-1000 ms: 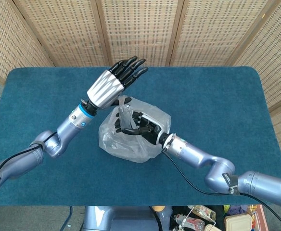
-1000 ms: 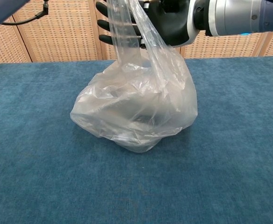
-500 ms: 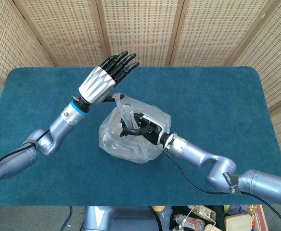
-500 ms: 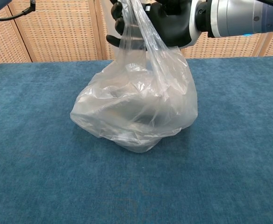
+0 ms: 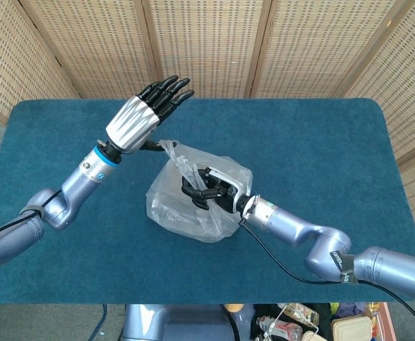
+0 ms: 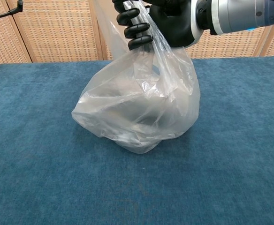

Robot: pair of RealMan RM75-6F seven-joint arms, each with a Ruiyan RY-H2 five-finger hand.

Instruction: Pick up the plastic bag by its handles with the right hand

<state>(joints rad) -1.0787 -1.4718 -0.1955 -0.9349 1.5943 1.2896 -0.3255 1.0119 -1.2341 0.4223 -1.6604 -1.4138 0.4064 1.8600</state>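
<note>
A clear plastic bag [image 5: 186,209] [image 6: 137,112] with something pale inside rests on the blue table. Its handles [image 6: 148,26] rise to the top of the chest view. My right hand [image 5: 209,190] [image 6: 158,21] has its black fingers curled around those handles above the bag. My left hand [image 5: 140,114] hovers flat with fingers spread, up and to the left of the bag; a loose strip of the bag [image 5: 166,145] reaches toward its thumb, and I cannot tell whether they touch. In the chest view the left hand is out of frame.
The blue table [image 5: 314,149] stretches wide around the bag. Wicker screens [image 5: 207,42] stand behind its far edge. A cable [image 5: 278,263] trails along my right forearm, and some clutter [image 5: 335,327] lies on the floor below the near right corner.
My right hand's fingers have curled tighter around the handles. The left hand has drawn away to the left from the bag. The bag has shifted slightly.
</note>
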